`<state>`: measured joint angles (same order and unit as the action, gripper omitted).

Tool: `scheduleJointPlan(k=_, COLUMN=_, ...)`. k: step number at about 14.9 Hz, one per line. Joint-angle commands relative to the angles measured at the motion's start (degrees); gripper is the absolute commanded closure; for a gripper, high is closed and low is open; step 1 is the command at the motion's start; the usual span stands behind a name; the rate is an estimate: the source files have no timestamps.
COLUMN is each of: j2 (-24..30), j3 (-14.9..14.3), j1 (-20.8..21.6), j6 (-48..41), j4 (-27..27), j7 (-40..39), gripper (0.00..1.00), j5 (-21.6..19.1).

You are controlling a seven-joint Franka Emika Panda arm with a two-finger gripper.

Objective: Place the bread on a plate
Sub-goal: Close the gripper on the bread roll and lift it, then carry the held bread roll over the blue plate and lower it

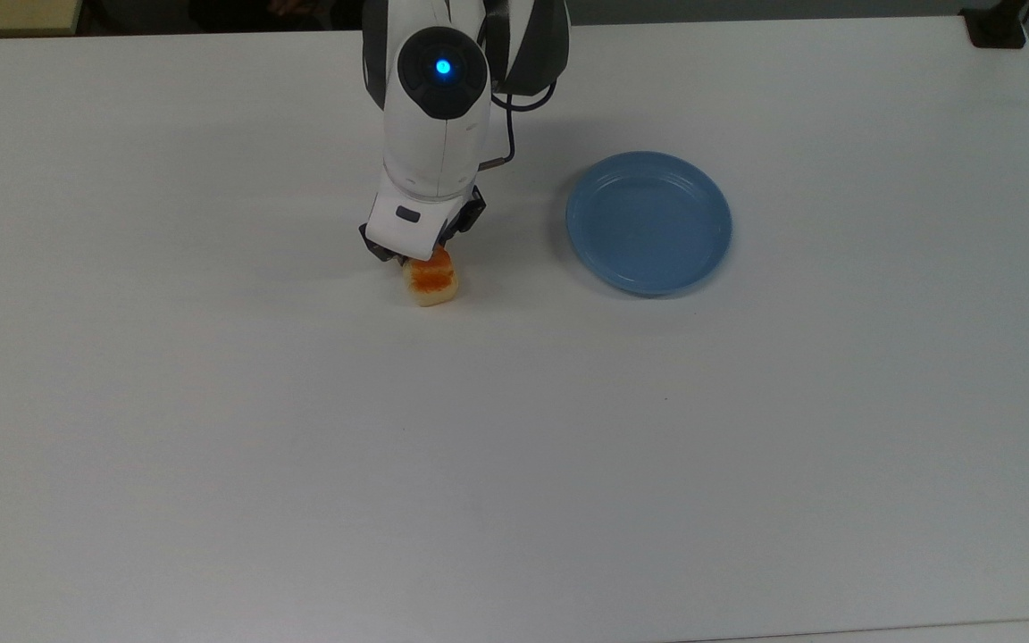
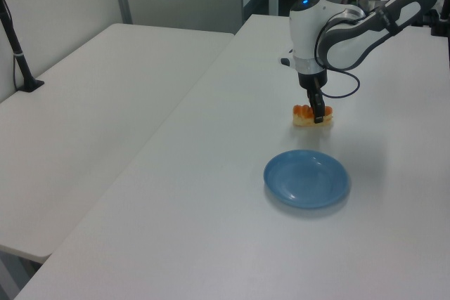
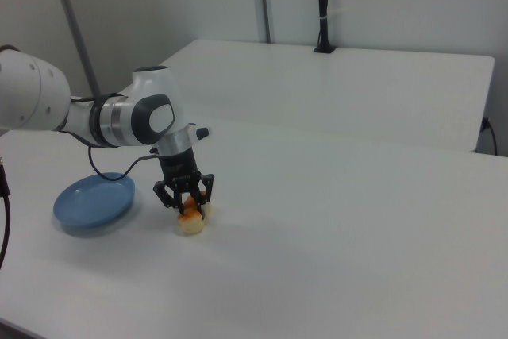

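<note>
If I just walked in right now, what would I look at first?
Probably the big white robot arm, with its claw reaching straight down over the little orange-topped bread on the white table. Its fingers are closing on either side of the loaf. Next you would spot the round blue plate, sitting apart from the bread toward the top view's right, with nothing on it.

light-blue plate [image 1: 648,223], bread [image 1: 430,279] with cream sides and orange-brown glazed top, white table [image 1: 514,429], white-and-grey arm [image 1: 437,116], black gripper [image 3: 185,198]
</note>
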<state>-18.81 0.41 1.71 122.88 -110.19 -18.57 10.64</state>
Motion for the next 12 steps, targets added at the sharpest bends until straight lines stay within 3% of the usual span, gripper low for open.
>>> scheduleJointPlan(k=1, j2=0.6, j3=0.1, j1=0.7, j6=1.5, j4=-0.7, j7=3.4, gripper=0.74, j5=1.4)
scheduleJointPlan(k=9, j2=11.6, j3=3.2, j1=2.0, j6=-6.5, j4=-0.6, j7=12.8, gripper=0.73, j5=0.6)
scheduleJointPlan(k=12, j2=16.2, j3=4.6, j1=1.5, j6=-11.9, j4=2.5, j7=18.8, gripper=0.73, j5=-1.4)
